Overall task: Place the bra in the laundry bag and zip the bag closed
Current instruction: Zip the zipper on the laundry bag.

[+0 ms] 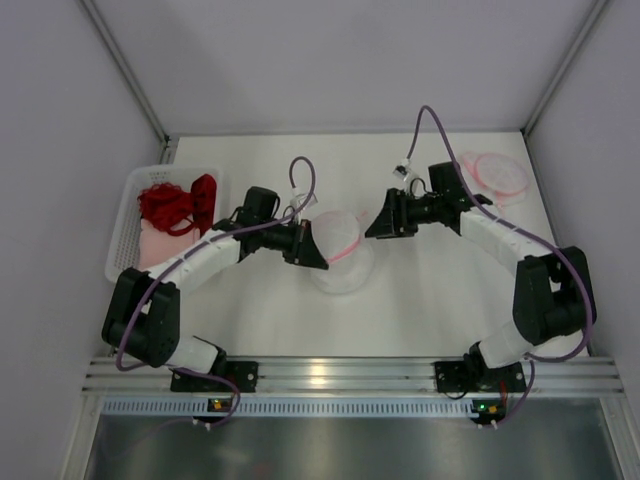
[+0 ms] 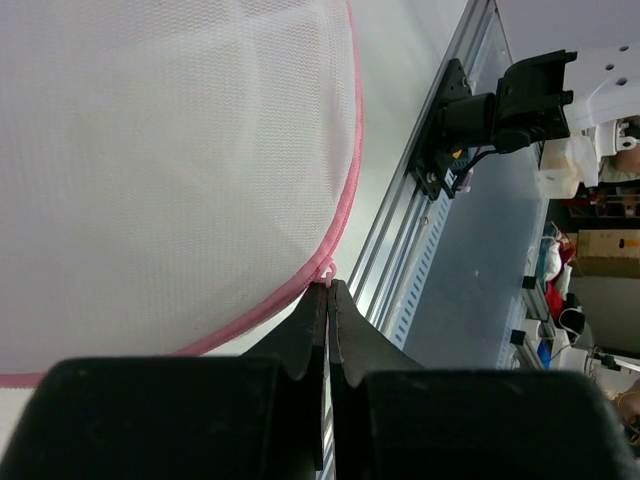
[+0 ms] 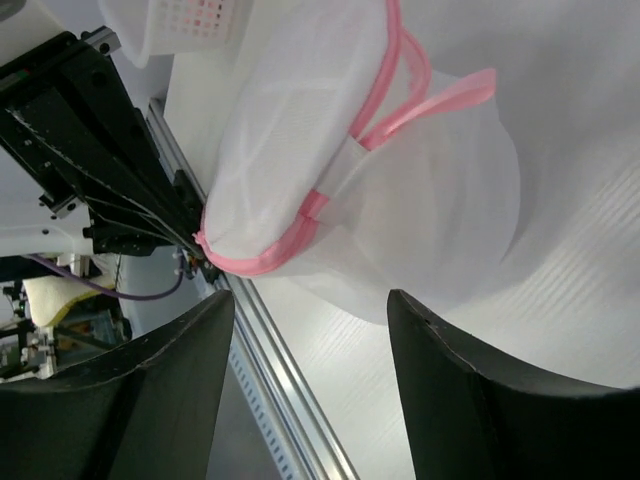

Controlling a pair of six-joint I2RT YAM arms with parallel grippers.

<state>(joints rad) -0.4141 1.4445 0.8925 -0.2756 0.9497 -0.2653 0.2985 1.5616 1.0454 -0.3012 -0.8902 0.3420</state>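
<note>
The big white table (image 1: 440, 300) holds everything. On its left side sits a white plastic basket with holes (image 1: 122, 215), and some red lacy cloth (image 1: 180, 203) lies in it. In the middle of the table rests the round white net laundry bag with a pink edge (image 1: 343, 262), puffed up like a dome. You cannot tell if the bra is inside it. Two flat round pink net things (image 1: 495, 175) lie at the far right corner. The left gripper (image 2: 328, 290) is squeezed tight on a small pink tab (image 2: 328, 270) on the bag's pink edge. The right gripper (image 3: 310, 300) is near the bag's other side with its fingers spread wide, holding nothing.
</note>
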